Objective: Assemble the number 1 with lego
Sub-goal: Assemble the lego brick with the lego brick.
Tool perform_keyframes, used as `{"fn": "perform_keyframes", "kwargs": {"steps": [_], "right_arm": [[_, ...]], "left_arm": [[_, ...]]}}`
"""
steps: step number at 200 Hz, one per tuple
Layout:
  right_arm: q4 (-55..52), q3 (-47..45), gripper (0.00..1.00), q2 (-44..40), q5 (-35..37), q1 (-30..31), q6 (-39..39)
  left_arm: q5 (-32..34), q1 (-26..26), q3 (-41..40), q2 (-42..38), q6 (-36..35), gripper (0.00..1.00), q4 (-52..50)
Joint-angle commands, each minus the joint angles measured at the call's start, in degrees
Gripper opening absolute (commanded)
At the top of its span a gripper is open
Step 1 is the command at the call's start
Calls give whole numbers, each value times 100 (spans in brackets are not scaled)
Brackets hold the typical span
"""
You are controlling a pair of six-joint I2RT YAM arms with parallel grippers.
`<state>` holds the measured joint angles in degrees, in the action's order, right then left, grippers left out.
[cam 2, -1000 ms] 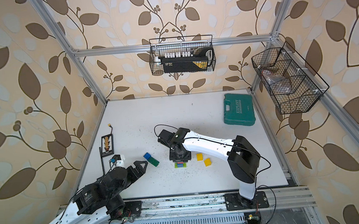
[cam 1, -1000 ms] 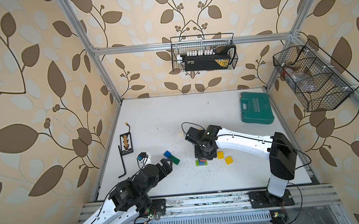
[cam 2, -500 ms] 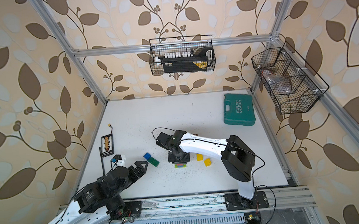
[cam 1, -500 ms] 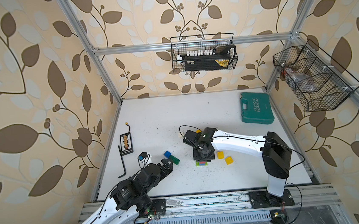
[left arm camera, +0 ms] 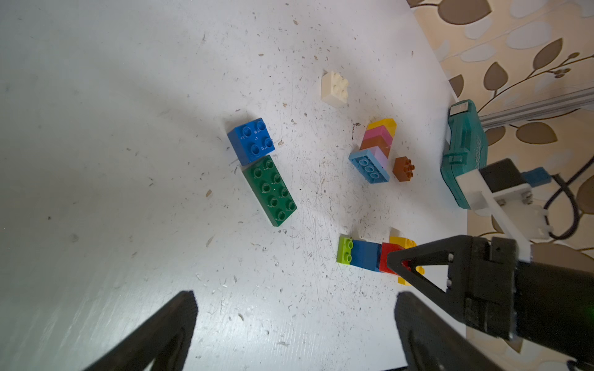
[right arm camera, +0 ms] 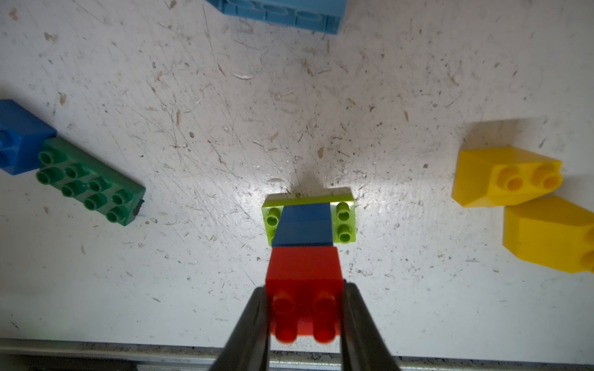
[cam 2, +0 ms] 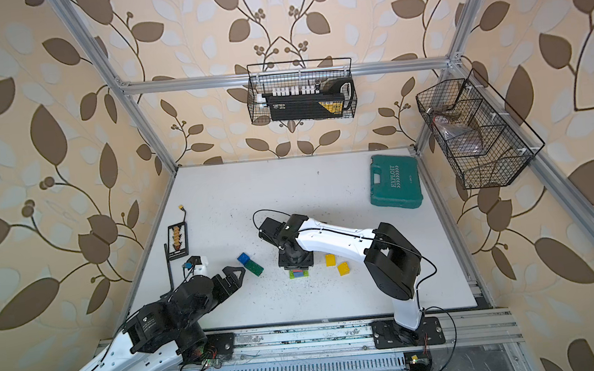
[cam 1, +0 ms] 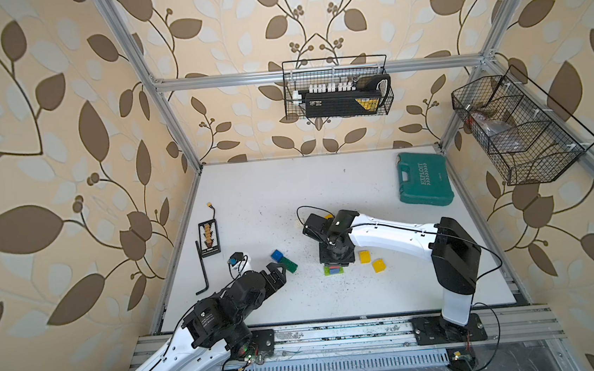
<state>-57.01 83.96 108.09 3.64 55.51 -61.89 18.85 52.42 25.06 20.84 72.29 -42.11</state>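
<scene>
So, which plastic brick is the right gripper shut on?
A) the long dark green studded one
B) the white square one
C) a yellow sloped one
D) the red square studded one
D: the right gripper clamps the red square studded plastic brick from both sides, atop a blue brick.

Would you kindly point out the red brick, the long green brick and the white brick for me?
red brick (right arm camera: 303, 266): right wrist view, on its smooth side face.
long green brick (left arm camera: 269, 191): left wrist view, middle of its studded top.
white brick (left arm camera: 339, 85): left wrist view, on its studded top.
</scene>
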Motion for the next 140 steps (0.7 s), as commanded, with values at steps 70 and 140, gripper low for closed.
{"fn": "perform_keyframes", "kwargs": {"steps": [70,140], "right_arm": [[-486,100,0,801,72,163,463],[-227,173,0,1394,32,-1,467]], "left_arm": [[1,-59,5,-39,-31,99,5],[-1,-57,30,26,-14,99,1]]}}
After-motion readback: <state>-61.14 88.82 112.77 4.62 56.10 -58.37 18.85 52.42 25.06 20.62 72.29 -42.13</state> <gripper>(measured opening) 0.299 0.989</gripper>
